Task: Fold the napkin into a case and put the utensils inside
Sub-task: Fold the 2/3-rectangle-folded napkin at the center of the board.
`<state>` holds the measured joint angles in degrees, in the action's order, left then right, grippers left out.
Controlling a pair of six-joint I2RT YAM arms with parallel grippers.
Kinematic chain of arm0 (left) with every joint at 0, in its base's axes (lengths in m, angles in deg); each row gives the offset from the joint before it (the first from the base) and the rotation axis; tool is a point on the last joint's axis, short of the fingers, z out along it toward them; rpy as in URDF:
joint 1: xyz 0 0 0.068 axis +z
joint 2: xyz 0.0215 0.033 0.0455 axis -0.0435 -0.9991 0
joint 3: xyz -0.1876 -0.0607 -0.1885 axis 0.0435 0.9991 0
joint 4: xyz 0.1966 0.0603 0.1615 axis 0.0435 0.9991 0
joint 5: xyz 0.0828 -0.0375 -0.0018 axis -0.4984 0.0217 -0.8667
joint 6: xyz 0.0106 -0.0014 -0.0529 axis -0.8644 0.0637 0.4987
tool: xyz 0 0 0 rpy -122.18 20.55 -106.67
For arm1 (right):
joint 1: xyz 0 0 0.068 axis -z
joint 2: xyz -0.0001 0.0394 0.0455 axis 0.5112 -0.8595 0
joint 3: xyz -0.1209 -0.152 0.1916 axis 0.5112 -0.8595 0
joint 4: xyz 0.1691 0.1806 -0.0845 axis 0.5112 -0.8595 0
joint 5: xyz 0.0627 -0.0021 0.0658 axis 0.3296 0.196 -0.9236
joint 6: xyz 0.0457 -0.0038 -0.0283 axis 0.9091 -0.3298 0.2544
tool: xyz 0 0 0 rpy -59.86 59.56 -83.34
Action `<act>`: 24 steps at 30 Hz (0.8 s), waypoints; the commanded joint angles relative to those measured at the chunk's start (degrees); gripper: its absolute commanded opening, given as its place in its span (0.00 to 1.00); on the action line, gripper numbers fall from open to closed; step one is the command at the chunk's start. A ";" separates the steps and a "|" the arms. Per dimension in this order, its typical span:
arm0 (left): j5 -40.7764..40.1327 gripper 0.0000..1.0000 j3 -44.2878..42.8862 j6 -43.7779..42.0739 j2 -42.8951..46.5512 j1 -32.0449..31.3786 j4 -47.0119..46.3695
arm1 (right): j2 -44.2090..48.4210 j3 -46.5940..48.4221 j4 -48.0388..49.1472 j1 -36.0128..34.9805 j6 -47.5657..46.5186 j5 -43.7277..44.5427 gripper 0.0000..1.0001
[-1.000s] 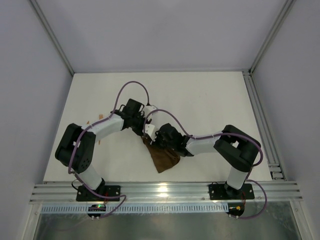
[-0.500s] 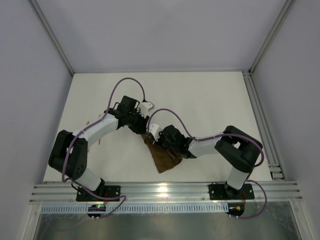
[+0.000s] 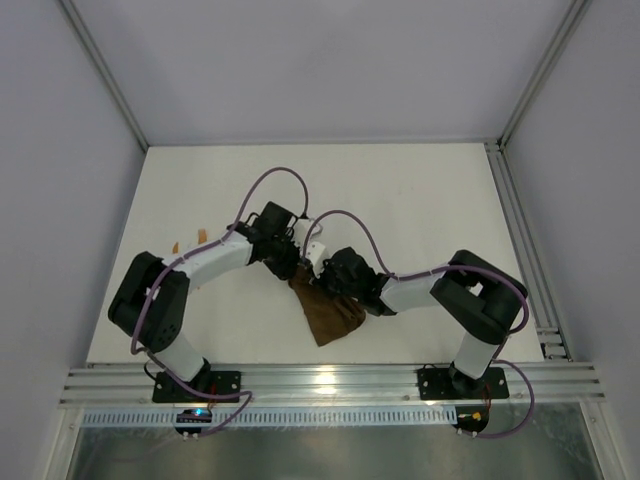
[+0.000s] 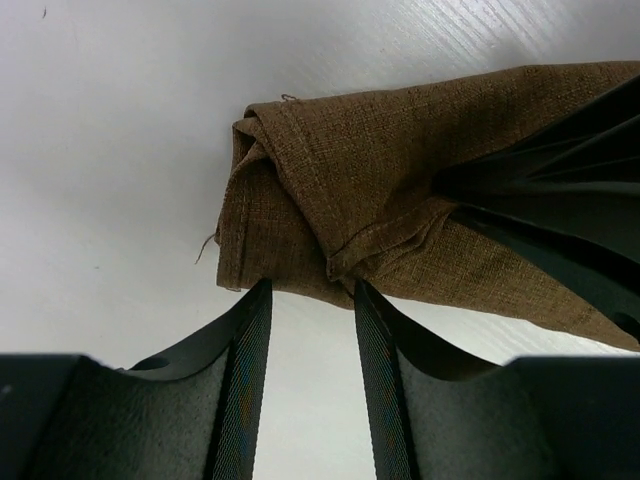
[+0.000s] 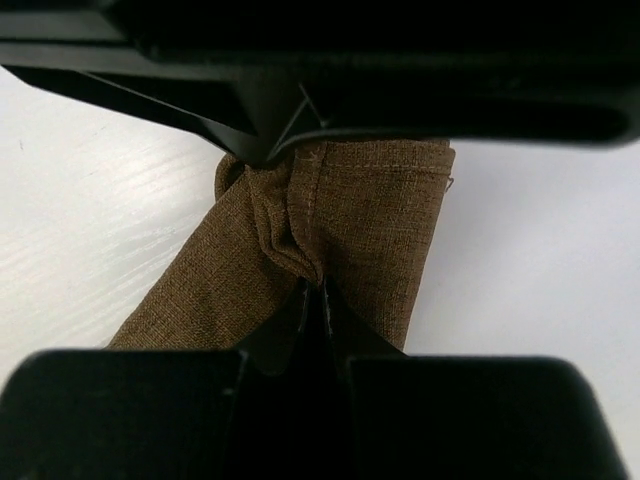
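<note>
The dark brown napkin [image 3: 327,314] lies folded into a narrow oblong with layered edges, slanting toward the near edge of the table. In the right wrist view my right gripper [image 5: 321,287] is shut on a bunched fold of the napkin [image 5: 360,215] near its far end. In the left wrist view my left gripper [image 4: 310,292] stands open, its tips at the napkin's [image 4: 330,190] edge with bare table between the fingers. From above, the left gripper [image 3: 295,271] and right gripper [image 3: 318,283] meet over that end. Two small orange-tan utensils [image 3: 187,240] lie at the far left.
The white table [image 3: 420,200] ends in an aluminium rail [image 3: 320,380] at the near side and a slotted rail [image 3: 520,240] along the right. Grey walls enclose the back and sides. The two arms' purple cables loop above the wrists.
My left gripper has opened and let go of the napkin. My right gripper has shut on a fold at the same end. The left arm shifted slightly; the napkin stayed put.
</note>
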<state>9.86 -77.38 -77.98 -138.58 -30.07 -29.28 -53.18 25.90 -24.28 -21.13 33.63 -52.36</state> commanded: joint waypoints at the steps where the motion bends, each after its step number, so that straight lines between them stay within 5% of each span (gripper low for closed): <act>1: -1.50 0.41 -0.14 -1.24 -0.76 -1.10 -2.87 | 1.97 0.46 3.39 0.20 1.16 -1.35 0.03; 9: -4.58 0.36 -0.32 -0.98 -3.58 -1.63 -4.46 | 2.93 -0.77 3.03 0.72 0.29 -1.52 0.03; 16: -4.51 0.04 -0.23 0.87 -2.88 -1.55 -5.08 | 3.55 -0.69 1.28 0.81 -1.12 -2.58 0.03; 24: -0.20 0.00 -0.49 3.06 1.78 -1.55 -3.41 | 4.43 4.76 -7.31 0.46 1.59 3.21 0.03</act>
<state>6.87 -77.34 -76.25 -139.83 -31.66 -32.10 -51.47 26.73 -28.15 -20.41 33.19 -53.05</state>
